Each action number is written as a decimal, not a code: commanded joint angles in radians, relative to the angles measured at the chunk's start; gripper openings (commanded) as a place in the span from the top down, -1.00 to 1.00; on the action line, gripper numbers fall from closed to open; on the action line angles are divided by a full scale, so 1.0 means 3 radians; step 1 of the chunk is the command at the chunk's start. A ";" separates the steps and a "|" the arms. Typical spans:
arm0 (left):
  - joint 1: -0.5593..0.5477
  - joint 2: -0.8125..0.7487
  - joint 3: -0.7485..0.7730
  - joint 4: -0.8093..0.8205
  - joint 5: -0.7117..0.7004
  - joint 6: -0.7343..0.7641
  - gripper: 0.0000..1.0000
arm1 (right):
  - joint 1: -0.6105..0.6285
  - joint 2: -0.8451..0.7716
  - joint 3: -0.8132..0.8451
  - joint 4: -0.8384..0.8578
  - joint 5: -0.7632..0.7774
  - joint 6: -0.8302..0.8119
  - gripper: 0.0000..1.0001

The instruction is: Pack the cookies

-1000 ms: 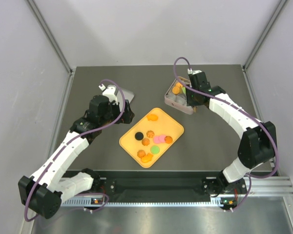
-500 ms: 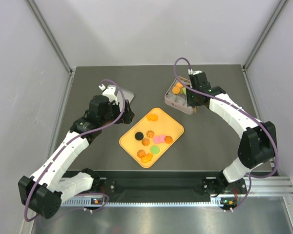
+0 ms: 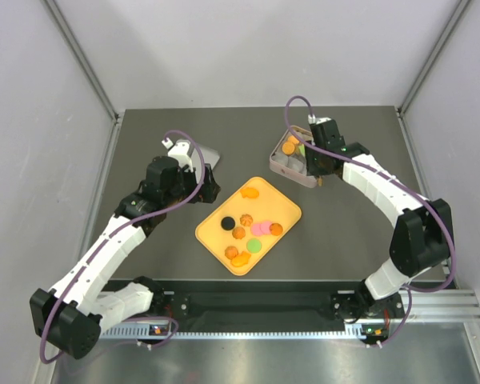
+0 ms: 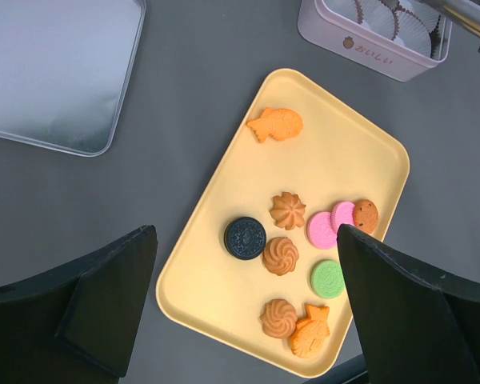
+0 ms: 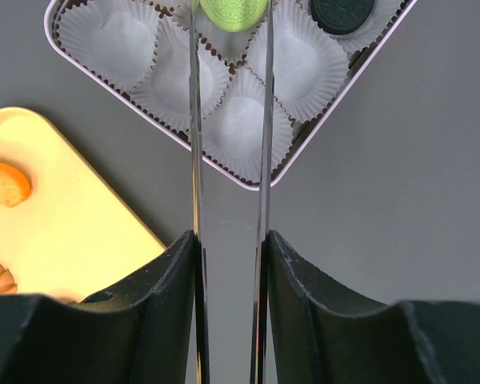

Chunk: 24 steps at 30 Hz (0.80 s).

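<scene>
Risk: off-centre release leaves green cookie point(image 5: 234, 11) straddling paper cups point(image 5: 300, 60) | right gripper point(image 5: 230, 6) clamped on it | left gripper point(image 4: 246, 234) spread wide

Place: robot test cell in a lab.
Enclosure: plain pale walls point(image 3: 256, 48) far, left and right, joined by metal posts point(image 3: 80, 56).
Bench: dark table point(image 3: 328, 240); metal rail point(image 3: 264, 306) along near edge.
Equipment: two white arms point(image 3: 104, 248) bolted there, purple cables point(image 3: 287, 108).
</scene>
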 commanded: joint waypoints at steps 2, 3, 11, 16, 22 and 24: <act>0.0012 0.0011 -0.0005 0.0053 0.0040 0.0007 -0.98 | -0.0047 -0.0067 0.0028 0.0139 0.0012 0.0034 0.24; 0.0012 0.0016 0.0000 0.0058 0.0040 0.0007 -0.98 | -0.0047 -0.0067 0.0029 0.0139 0.0012 0.0039 0.23; 0.0012 0.0026 0.0000 0.0058 0.0050 0.0007 -0.98 | -0.0047 -0.0088 0.0018 0.0128 0.0017 0.0034 0.19; 0.0017 0.0026 0.0000 0.0058 0.0060 0.0002 -0.98 | -0.0047 -0.0103 0.0003 0.0123 0.0022 0.0029 0.17; 0.0012 0.0016 -0.0005 0.0063 0.0055 0.0007 -0.98 | -0.0047 -0.0113 0.0003 0.0113 0.0017 0.0029 0.16; 0.0012 0.0016 -0.0005 0.0058 0.0055 0.0007 -0.98 | -0.0042 -0.0124 0.0003 0.0113 0.0022 0.0034 0.16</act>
